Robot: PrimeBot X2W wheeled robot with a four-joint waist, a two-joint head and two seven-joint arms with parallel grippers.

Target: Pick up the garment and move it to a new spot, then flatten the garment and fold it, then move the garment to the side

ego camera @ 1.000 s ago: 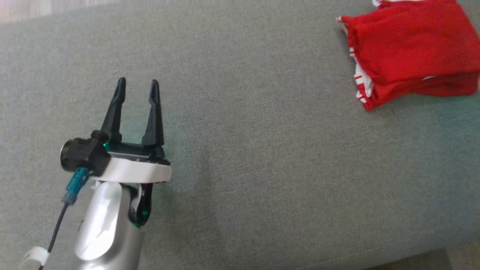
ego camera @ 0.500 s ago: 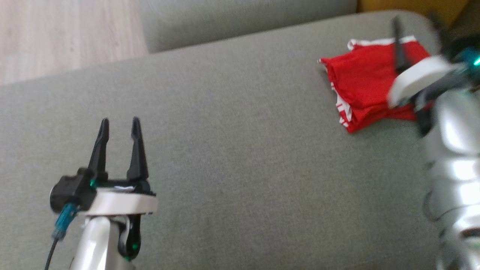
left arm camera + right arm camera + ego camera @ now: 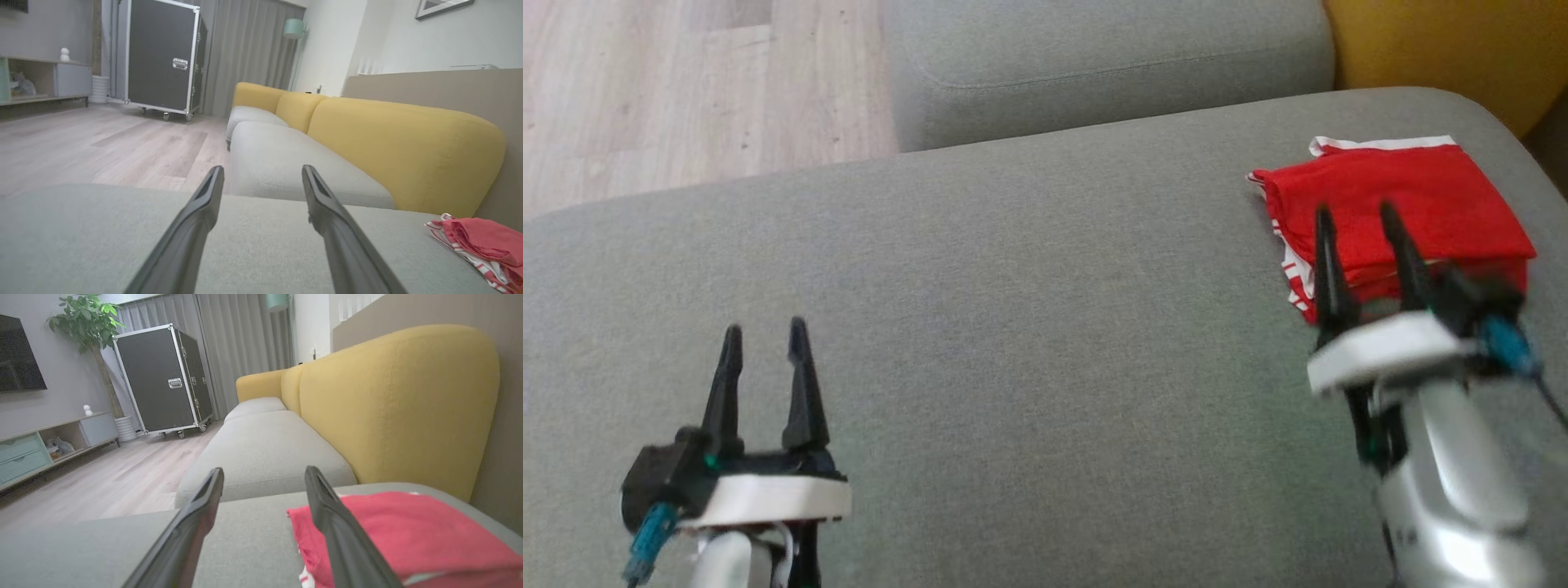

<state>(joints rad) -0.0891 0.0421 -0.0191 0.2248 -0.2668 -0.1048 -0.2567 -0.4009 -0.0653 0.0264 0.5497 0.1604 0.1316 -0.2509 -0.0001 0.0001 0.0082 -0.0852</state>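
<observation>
Both jaws gape empty; we should raise the right pair straight, sparing the folded garment [image 3: 1401, 196] at the cushion's [image 3: 1045, 286] far right corner.

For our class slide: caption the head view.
Folded red fabric garment on grey sofa cushion; left gripper, right gripper open, empty.

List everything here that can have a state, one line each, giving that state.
red garment, folded, lying unheld on the grey cushion
left claw, open, empty
right claw, open, empty, by the garment's near edge
black case, shut
</observation>
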